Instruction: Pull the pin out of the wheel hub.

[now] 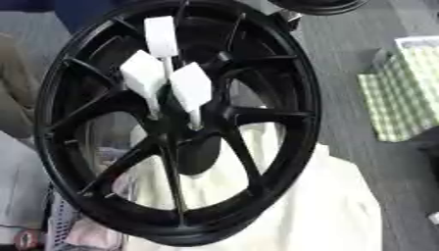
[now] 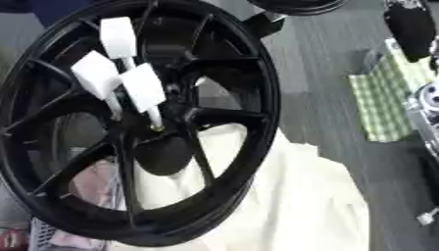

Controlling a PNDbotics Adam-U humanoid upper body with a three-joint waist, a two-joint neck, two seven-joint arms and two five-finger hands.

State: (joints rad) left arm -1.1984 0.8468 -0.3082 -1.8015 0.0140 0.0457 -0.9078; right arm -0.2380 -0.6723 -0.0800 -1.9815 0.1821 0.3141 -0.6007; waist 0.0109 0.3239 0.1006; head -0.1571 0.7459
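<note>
Black wheel [image 1: 176,122] stands nearly upright, filling the view, over a cream cloth [image 1: 326,206]. Three white-handled pins [image 1: 190,88] sit in its hub [image 1: 176,130], handles fanned upward. Right of the wheel, a dark robot part shows at the edge; hand state: cannot tell.

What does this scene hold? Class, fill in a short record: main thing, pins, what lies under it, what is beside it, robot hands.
Main thing: black spoked wheel, standing tilted
Pins: three white-headed pins sticking out of the hub, none pulled yet
Under it: cream cloth
Beside it: green checked cloth, to the right on the grey floor
Robot hands: no fingers visible; a black and silver arm at the right edge, right eye view only
</note>
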